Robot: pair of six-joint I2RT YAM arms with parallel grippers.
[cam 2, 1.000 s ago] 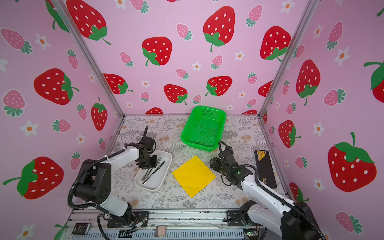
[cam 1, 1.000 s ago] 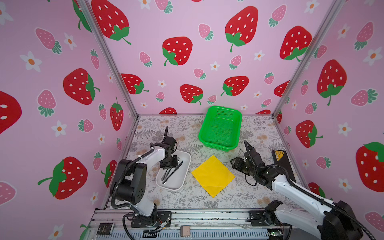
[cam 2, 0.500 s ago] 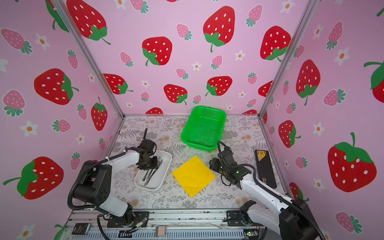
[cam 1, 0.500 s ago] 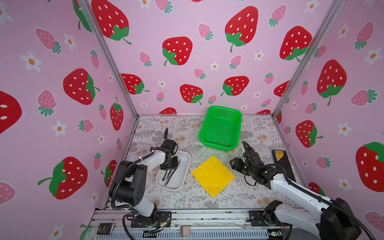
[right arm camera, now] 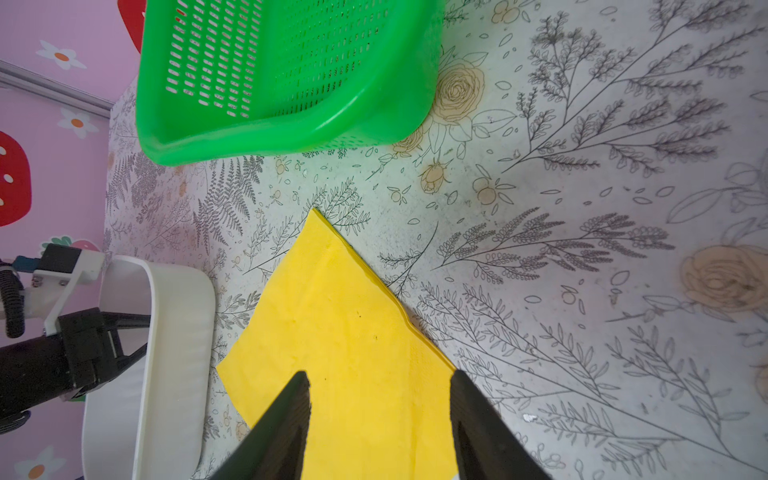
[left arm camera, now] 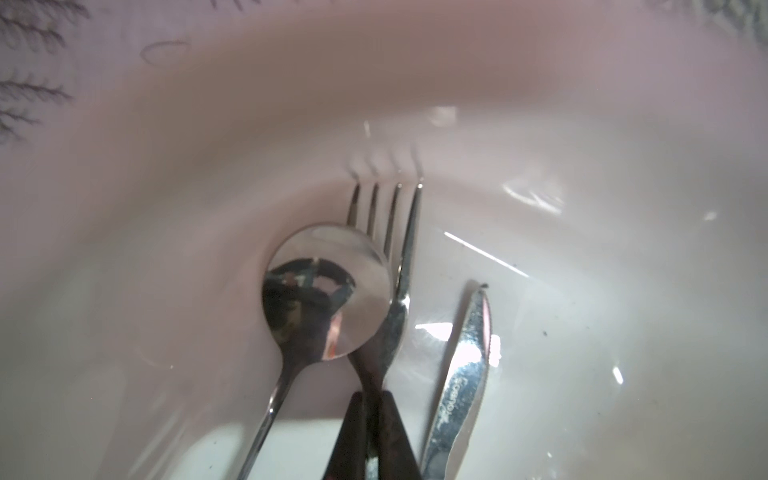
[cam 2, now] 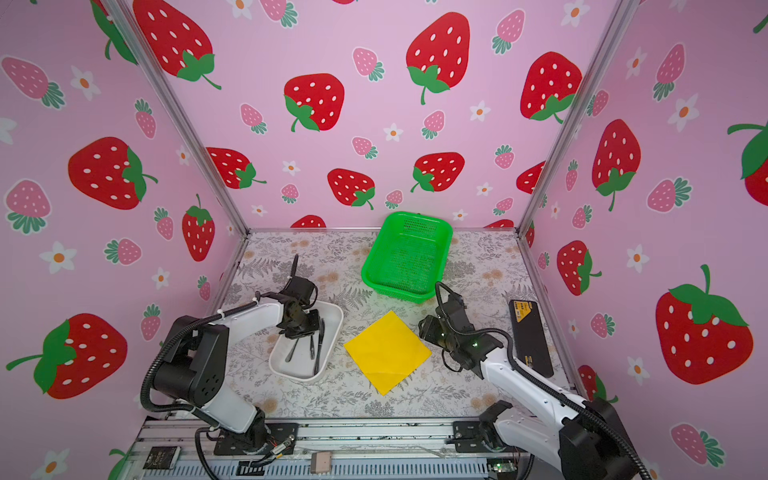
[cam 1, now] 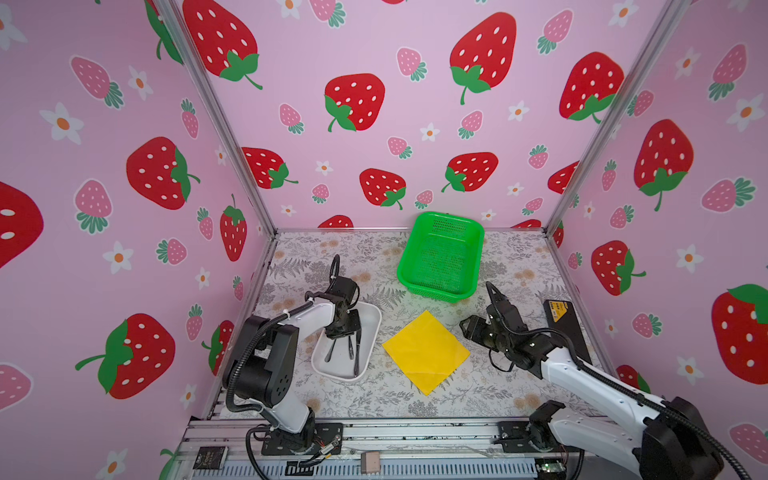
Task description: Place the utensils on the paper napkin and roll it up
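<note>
Gripping, left: the left gripper [left arm camera: 370, 401] was down inside the white tray [left arm camera: 582, 174], jaws drawn nearly together on the neck of the fork [left arm camera: 401, 249]. I judged this the first pick, bound for the napkin.
Grip choice: the neck was probably taken because the stem there is slim and stands clear of its neighbours.
Utensils [cam 2: 311, 349]: all three lay in the tray, none yet on the napkin. The spoon [left arm camera: 328, 291] rested with its bowl over part of the fork's tines. The knife [left arm camera: 465, 365] lay just beside the fork, apart from it.
Right gripper [right arm camera: 380, 376]: it hovered over one corner of the paper napkin [cam 1: 426, 351], jaws standing well apart and holding nothing. It was likely posted there to pin or fold the sheet.
Napkin: it lay flat on the tabletop [cam 1: 415, 399], set corner-on, between the tray and the right arm. It was near the tray but not touching it.
Surroundings: a green basket [cam 1: 432, 291] stood behind the napkin, empty and apart. A flat black device [cam 1: 565, 328] lay at the right edge.
In the way: the spoon bowl overlapped the fork, so a lift could drag or tip it. The tray wall also had to be cleared.
</note>
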